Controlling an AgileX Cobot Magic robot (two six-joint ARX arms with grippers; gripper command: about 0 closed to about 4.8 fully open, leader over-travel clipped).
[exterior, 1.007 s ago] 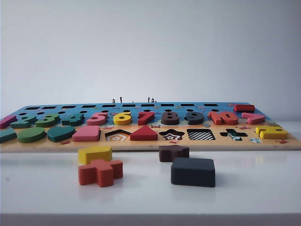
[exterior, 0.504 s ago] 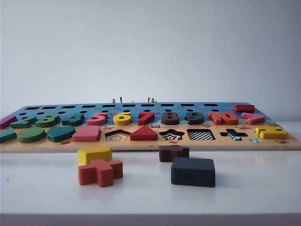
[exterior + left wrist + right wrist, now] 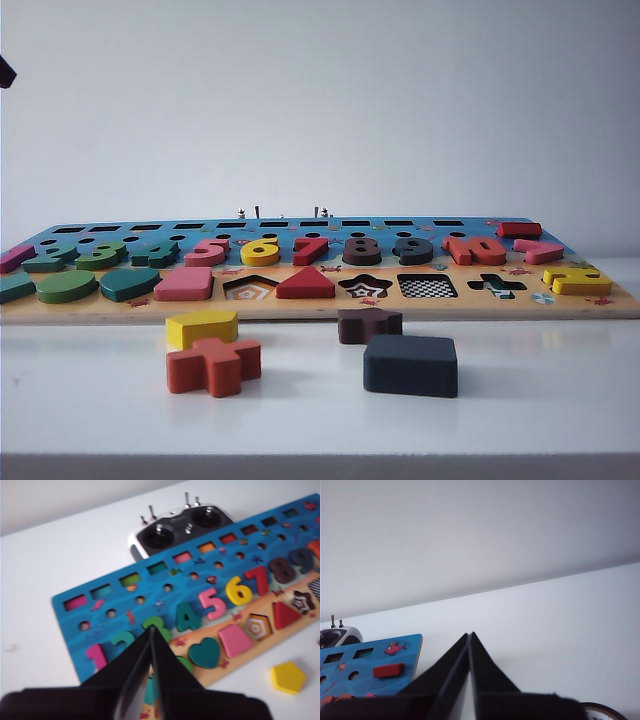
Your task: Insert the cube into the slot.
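Exterior view: the flat dark navy square wooden cube (image 3: 410, 365) lies on the white table (image 3: 560, 400) just in front of the wooden puzzle board (image 3: 320, 308), its checkerboard-floored square slot (image 3: 427, 286) behind it.

Left wrist view: the left gripper (image 3: 151, 630) hovers closed and empty over the board's number end (cube unseen, likely rightward).

Right wrist view: the right gripper (image 3: 470, 636), closed and empty, faces bare table beside the board's edge.

Plain test bench, bare white table (image 3: 560, 400), blank wall (image 3: 320, 100), radio controller (image 3: 182, 525)

Left end effector (image 3: 151, 632), right end effector (image 3: 470, 636): matte black, wedge-shaped fingers
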